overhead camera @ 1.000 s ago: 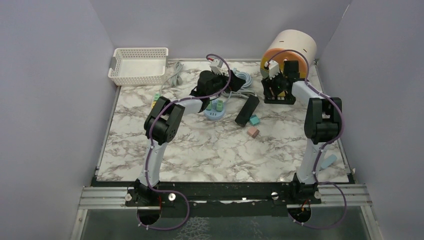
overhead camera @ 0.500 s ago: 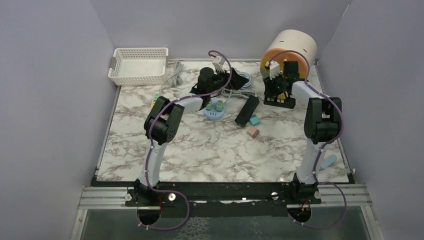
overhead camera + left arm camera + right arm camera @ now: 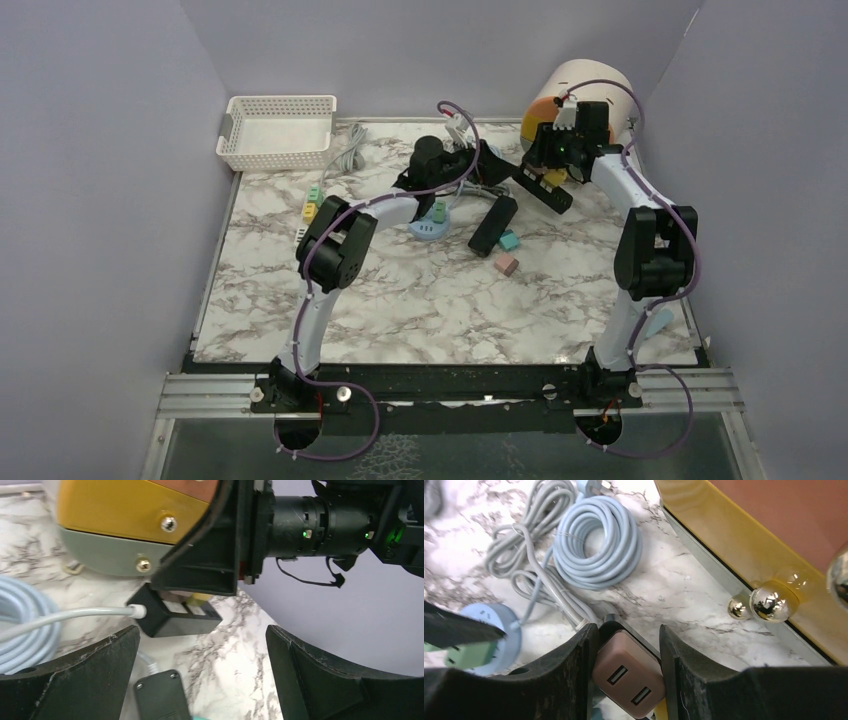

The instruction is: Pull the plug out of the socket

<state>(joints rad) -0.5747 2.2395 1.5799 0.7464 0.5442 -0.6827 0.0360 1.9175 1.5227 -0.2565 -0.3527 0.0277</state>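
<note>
R gripper: both fingers pinch the pinkish-brown plug at its sides, its two USB slots facing the wrist cam. A black edge sits right against the plug. Can't tell whether the pins are seated.

L gripper: fingers are spread wide w/ nothing between them. It points at the end of the black socket strip, where a white cord enters.

Places, all vs. the big yellow-faced drum at the back right:
- Strip and plug are just in front of the drum's face, under the R gripper. The strip lies slanted in the top view.
- L gripper is near, left of the drum and beside the strip.
- Pale-blue cable coil is on the marble left of the drum.
- Round blue socket w/ green plugs is further left and toward the arms' bases.
- Loose black bar is in front-left of the drum.
- Teal block and pink block are just beyond the bar on its near side.
- White basket is well apart, at the far left corner.
</note>
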